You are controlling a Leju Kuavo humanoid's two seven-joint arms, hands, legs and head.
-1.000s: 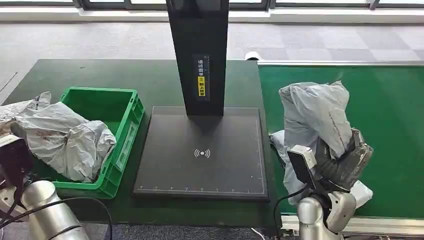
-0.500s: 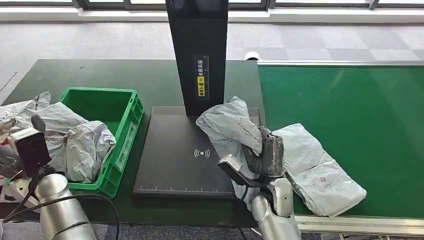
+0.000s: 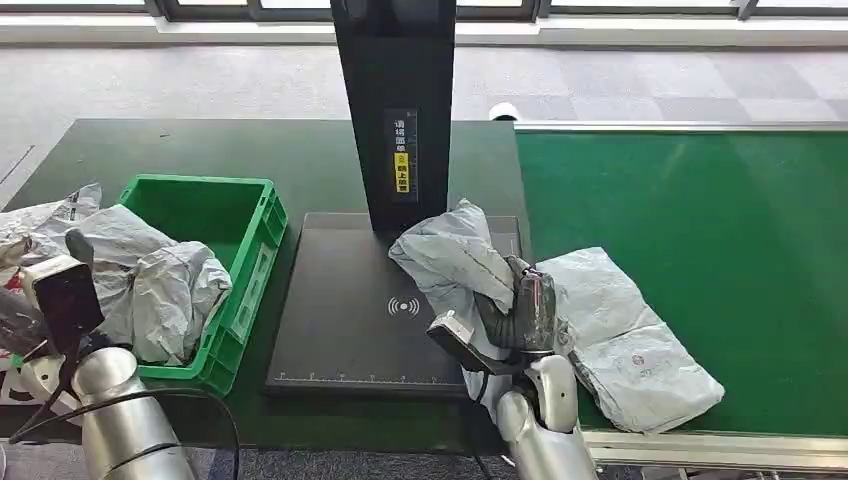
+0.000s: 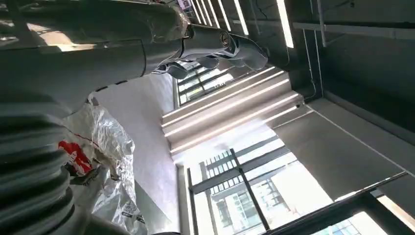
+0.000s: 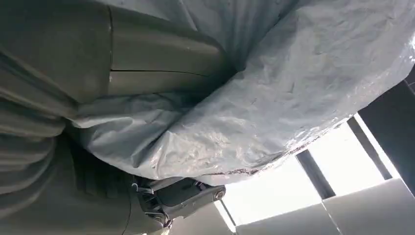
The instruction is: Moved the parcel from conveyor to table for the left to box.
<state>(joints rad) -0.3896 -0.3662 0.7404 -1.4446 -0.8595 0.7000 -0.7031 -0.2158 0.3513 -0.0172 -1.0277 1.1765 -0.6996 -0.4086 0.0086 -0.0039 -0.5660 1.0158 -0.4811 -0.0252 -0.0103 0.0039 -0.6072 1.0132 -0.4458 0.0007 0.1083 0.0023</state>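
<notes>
While the right hand (image 3: pixel 520 312) has its fingers (image 3: pixel 497 318) wrapped around the grey parcel (image 3: pixel 455 255) over the right edge of the black scanner plate (image 3: pixel 345 320) on the desk (image 3: pixel 250 160), the carry looks nearly finished, so next comes lowering it, then letting go for the left hand (image 3: pixel 15 325), whose fingers I cannot tell.

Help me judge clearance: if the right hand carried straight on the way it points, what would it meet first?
Probably the black scanner post. The right hand, gripping the grey parcel, points up and away over the scanner pad; depth is unclear.
</notes>
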